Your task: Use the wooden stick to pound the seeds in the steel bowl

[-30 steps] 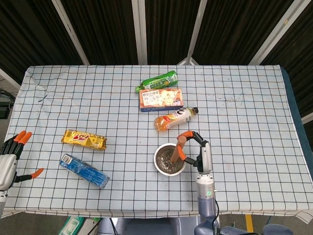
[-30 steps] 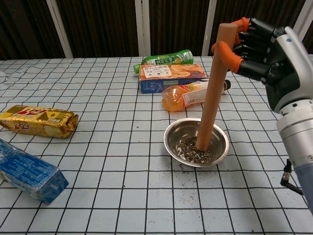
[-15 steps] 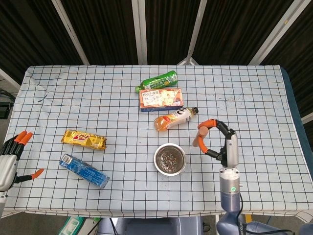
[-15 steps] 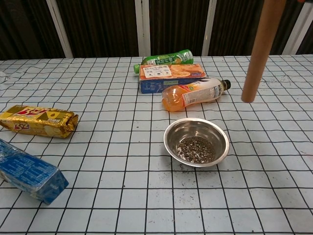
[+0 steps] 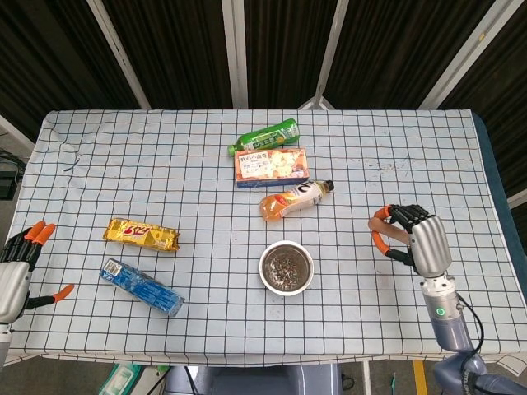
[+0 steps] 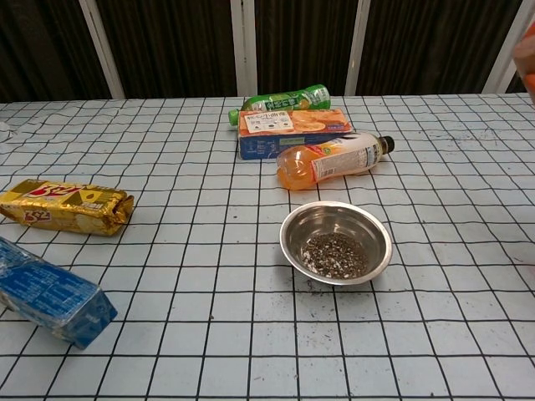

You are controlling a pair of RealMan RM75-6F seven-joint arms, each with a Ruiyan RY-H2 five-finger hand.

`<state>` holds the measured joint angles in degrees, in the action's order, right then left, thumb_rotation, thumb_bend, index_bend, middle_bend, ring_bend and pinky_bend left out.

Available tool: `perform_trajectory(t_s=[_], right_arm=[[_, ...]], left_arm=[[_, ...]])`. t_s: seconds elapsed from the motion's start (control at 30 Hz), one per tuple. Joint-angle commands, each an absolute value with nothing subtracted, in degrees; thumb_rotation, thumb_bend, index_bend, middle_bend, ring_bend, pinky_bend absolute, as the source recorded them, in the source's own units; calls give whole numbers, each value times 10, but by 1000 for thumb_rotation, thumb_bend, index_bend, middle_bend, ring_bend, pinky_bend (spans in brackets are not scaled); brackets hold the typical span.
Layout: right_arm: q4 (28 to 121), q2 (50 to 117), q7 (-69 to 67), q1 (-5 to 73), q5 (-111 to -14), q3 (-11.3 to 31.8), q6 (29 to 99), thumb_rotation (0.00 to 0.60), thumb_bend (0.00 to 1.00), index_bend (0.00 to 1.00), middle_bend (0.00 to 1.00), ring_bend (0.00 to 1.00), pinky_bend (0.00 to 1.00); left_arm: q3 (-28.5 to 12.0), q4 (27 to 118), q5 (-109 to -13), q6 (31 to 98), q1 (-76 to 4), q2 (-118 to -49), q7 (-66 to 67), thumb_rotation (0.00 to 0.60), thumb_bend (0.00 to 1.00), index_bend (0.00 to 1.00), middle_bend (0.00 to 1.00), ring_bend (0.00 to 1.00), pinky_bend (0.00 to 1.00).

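The steel bowl [image 5: 286,267] [image 6: 336,242] stands near the table's front middle with dark crushed seeds in its bottom. My right hand [image 5: 416,239] is well to the bowl's right, above the table, and grips the wooden stick [image 5: 381,223], of which only a short brown end shows past the fingers. In the chest view only an orange blur [image 6: 527,50] shows at the right edge. My left hand [image 5: 18,265] hangs off the table's left front corner, fingers apart, holding nothing.
An orange drink bottle [image 5: 295,200] lies just behind the bowl, with a biscuit box [image 5: 271,166] and a green bottle [image 5: 264,136] farther back. A gold snack pack [image 5: 141,234] and a blue packet [image 5: 141,287] lie at the front left.
My right hand lifted the stick out of the bowl and carried it away to the right. The left hand has barely moved.
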<state>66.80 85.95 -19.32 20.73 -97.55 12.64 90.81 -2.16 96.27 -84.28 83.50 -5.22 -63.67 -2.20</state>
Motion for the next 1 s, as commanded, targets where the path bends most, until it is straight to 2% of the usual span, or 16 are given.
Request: perform_trajectory(t_s=[0.03,0.3,0.67,0.73,0.8,1.0], right_arm=[[590,872,-130,220,-1006,96,898,600,590,778,626,559,515],[525,896,-26,235,-1012,74,867,600,592,778,626,559,516],[571,902,-17,242,-1002,69,879,600,591,772,626,555,515],[584,897,-15,244,-1004,69,884,600,590,725,610,527,499],[598,892,-7,245,-1006,70,890,600,591,607,541,459,443],[644,876,14,246,-1008,65,892,600,591,389,415,352,348]], left_arm=[[-22,963,-841,834,-53,-637,-21,600,77,0,0,0,0],[-22,961,-842,832,-54,-636,-26,600,77,0,0,0,0],[-21,960,-845,831,-54,-634,-31,600,77,0,0,0,0],[-21,961,-845,831,-54,-634,-30,600,77,0,0,0,0],[-21,960,-845,832,-54,-634,-30,600,77,0,0,0,0],[-21,961,-846,832,-54,-634,-30,600,78,0,0,0,0]])
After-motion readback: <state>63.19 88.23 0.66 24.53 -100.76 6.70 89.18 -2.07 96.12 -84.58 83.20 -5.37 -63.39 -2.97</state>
